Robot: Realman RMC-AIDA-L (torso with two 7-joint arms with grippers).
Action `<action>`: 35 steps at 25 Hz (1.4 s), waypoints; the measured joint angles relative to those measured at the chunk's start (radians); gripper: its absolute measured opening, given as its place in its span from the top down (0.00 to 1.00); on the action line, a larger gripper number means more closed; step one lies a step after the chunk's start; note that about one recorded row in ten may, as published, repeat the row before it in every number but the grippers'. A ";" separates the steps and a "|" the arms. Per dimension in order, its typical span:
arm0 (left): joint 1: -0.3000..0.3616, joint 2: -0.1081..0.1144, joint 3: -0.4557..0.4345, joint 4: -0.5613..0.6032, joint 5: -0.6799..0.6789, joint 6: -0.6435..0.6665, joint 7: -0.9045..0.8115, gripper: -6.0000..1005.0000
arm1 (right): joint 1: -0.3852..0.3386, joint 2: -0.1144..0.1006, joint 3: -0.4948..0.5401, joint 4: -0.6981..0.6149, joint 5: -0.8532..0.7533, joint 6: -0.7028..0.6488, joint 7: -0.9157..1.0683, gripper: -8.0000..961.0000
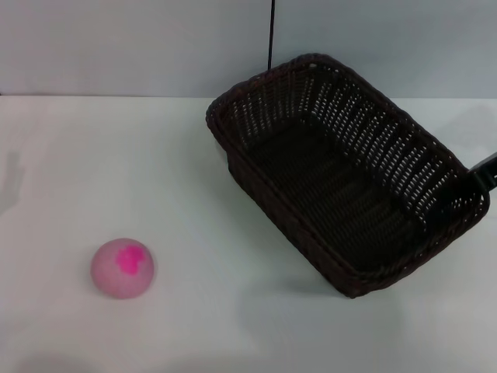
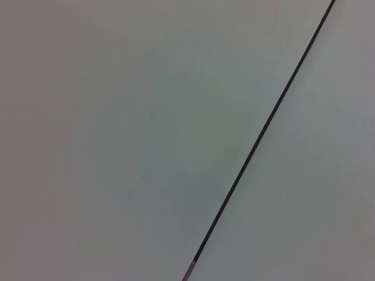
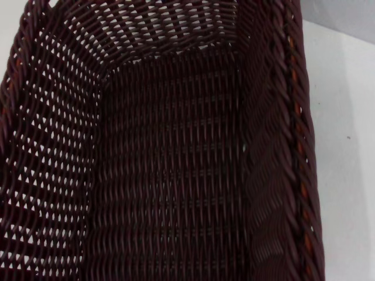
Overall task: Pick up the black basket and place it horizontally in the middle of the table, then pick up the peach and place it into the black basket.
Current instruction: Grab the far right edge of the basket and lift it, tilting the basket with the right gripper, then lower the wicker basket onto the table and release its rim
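The black basket [image 1: 388, 148] is in the right half of the head view, turned diagonally, with its near corner resting on the white table [image 1: 116, 171]. My right gripper [image 1: 483, 172] shows only as a dark piece at the right edge, at the rim of the basket's right end and holding it. The right wrist view looks straight down into the empty woven basket [image 3: 170, 164]. The peach [image 1: 123, 268], pale pink with a magenta blotch, rests on the table at the front left, well apart from the basket. My left gripper is out of view.
A grey wall stands behind the table, with a thin black vertical line [image 1: 271, 35] above the basket. The left wrist view shows only that wall and line [image 2: 263, 129]. Bare tabletop lies between the peach and the basket.
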 joint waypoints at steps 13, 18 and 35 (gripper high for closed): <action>0.008 0.000 0.001 -0.002 0.002 0.001 -0.001 0.20 | -0.080 -0.033 0.016 -0.004 0.247 0.003 -0.057 0.77; 0.009 0.000 0.001 -0.002 0.002 0.004 -0.011 0.20 | -0.105 -0.046 0.017 -0.005 0.320 -0.002 -0.072 0.77; 0.005 0.000 0.000 -0.001 0.003 0.008 -0.025 0.20 | -0.135 -0.091 0.160 0.000 0.572 -0.104 -0.262 0.78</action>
